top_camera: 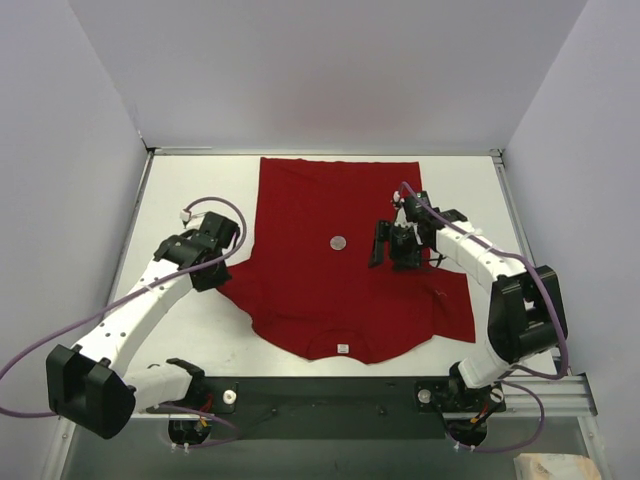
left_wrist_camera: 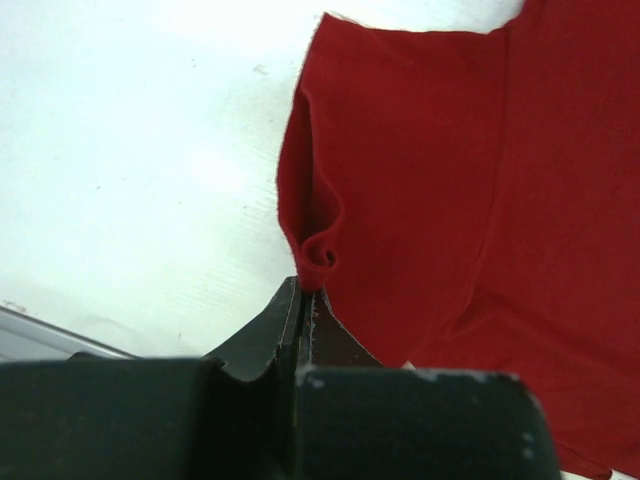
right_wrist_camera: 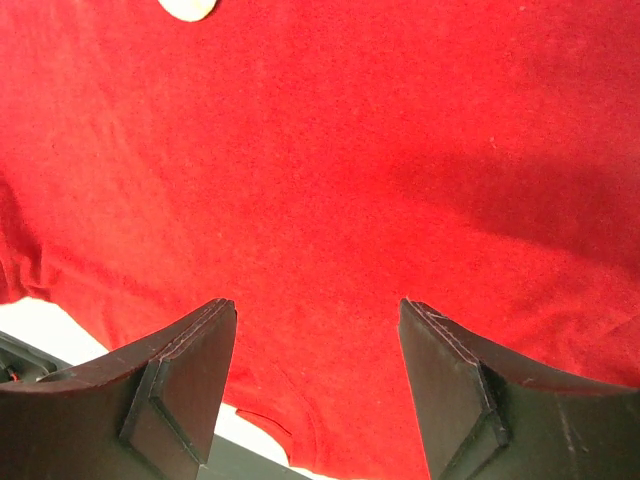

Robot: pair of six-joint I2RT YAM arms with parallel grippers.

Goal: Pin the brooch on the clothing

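The T-shirt (top_camera: 320, 290) is spread mid-table (top_camera: 200, 340), collar label (top_camera: 342, 349) toward the near edge. The brooch (top_camera: 338, 241) is laid on it, near its centre. The left gripper (left_wrist_camera: 303, 300) is set at the left-side sleeve (left_wrist_camera: 400, 150); the right gripper (top_camera: 387, 250) is held over the shirt, right of the brooch.

Brooch (top_camera: 338, 241) lies on the flat T-shirt (top_camera: 300, 290) — cloth on its far, near and left sides lies unobstructed. Just right of the brooch, the right gripper (top_camera: 390, 250) stands low, jaws apart. Well left, the left gripper (top_camera: 224, 264) pinches the sleeve edge — the cloth between is clear.
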